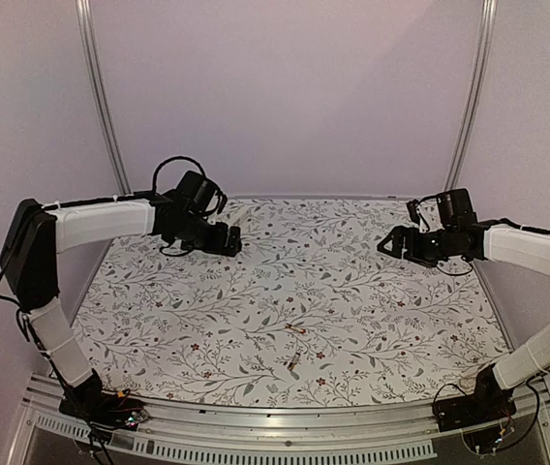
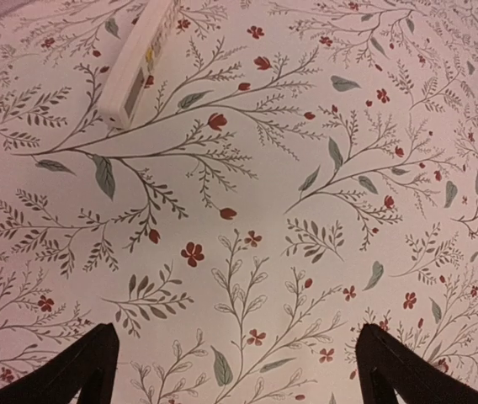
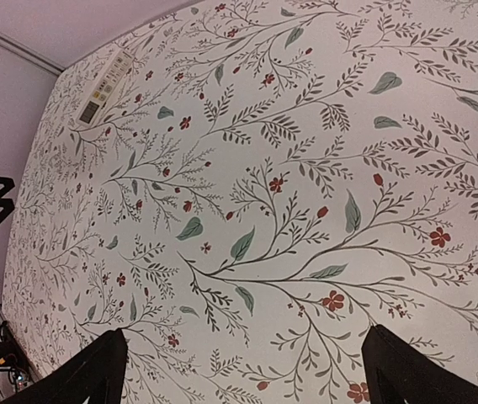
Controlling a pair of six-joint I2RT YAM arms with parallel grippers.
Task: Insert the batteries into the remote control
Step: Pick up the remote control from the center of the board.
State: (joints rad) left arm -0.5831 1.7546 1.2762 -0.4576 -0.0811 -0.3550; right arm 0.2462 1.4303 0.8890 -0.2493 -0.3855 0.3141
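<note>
Two batteries (image 1: pixel 295 329) and one remote control (image 2: pixel 134 63) lie on the flowery table (image 1: pixel 372 300), with pale purple walls (image 1: pixel 285 97) around. The left gripper (image 2: pixel 235 341) and right gripper (image 3: pixel 243 337) both have fingers spread wide, holding nothing.

The top camera looks down from above and behind the arm bases over the whole table (image 1: pixel 372 291). Both wrist cameras look down close above it, the right one facing left. Both wrist views share the remote control (image 2: pixel 138 59).
</note>
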